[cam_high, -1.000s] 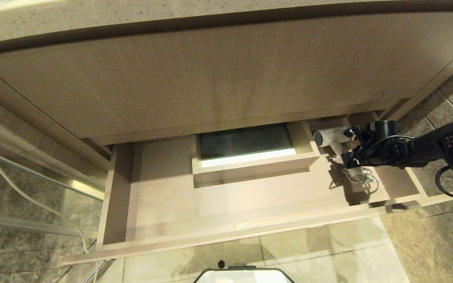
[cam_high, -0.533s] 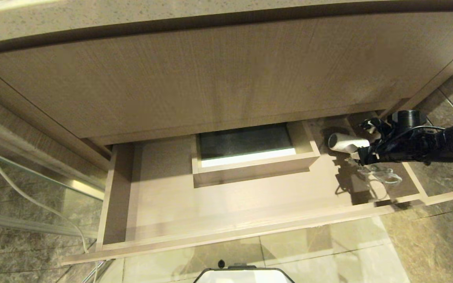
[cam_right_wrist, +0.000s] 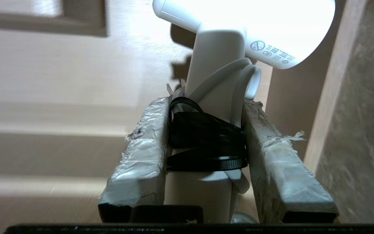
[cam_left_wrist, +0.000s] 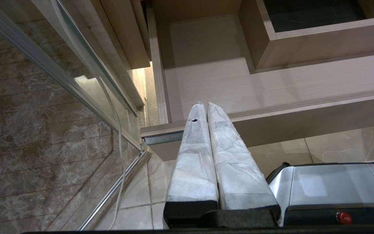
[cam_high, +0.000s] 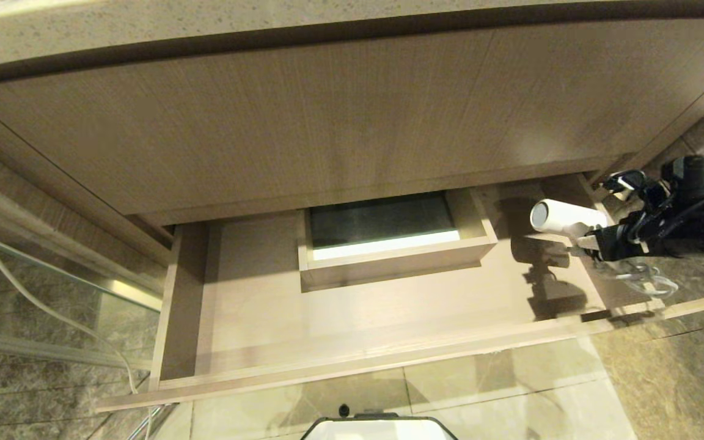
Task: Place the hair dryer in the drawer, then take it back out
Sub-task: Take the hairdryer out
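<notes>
Removal step is in hand: my right gripper [cam_right_wrist: 206, 107], clamped on hair dryer [cam_high: 563, 218], must next clear drawer [cam_high: 352, 360].

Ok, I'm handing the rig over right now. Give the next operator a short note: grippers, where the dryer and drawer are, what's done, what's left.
Right gripper: shut on the hair dryer, clamping its handle, cord bundled against it.
Left gripper: shut, empty, parked low near the drawer's left front corner.
Drawer: pulled open, nothing else seen inside.
Hair dryer: held clear of the drawer floor, above the right end, by the side wall.
Done, apparently: dryer gripped and lifted.
Left: carry it clear of the drawer.
</notes>
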You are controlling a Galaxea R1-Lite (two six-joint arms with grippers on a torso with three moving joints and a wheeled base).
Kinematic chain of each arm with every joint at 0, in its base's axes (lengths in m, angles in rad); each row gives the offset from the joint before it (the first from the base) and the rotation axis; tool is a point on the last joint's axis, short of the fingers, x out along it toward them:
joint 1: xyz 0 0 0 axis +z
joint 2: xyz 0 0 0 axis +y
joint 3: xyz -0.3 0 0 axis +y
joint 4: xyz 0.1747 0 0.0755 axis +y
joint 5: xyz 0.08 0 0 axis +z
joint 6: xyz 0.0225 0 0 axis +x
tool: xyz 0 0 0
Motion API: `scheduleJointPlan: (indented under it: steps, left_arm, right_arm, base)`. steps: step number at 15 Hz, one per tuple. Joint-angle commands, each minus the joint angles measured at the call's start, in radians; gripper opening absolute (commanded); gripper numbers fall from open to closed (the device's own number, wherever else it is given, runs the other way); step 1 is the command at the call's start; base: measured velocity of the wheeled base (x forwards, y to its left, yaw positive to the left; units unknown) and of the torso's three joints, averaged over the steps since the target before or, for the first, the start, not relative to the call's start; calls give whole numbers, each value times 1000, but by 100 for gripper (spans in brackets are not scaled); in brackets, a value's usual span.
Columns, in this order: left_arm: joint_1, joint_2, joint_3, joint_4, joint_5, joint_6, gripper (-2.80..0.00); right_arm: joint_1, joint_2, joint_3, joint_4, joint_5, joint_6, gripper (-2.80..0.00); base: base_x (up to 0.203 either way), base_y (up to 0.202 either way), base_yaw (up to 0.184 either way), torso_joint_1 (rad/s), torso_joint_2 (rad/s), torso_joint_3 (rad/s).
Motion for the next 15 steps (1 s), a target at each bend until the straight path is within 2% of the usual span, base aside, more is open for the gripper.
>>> scheduleJointPlan:
  steps: [1, 4, 8, 15]
  left_arm:
    - [0, 0, 1, 0, 0, 0, -280]
    - [0, 0, 1, 0, 0, 0, -280]
    - [0, 0, 1, 0, 0, 0, -280]
    - [0, -1, 0, 0, 0, 0, -280]
  right_arm:
    - [0, -156, 90, -3, 1, -9, -280]
    - [-1, -267, 171, -1, -7, -62, -280]
    - [-10, -396, 229, 10, -29, -90, -280]
    - [-26, -605, 229, 230, -27, -136, -280]
  base:
    - [0, 0, 0, 0, 0, 0]
    - [0, 0, 0, 0, 0, 0]
    - [0, 0, 0, 0, 0, 0]
    - [0, 0, 0, 0, 0, 0]
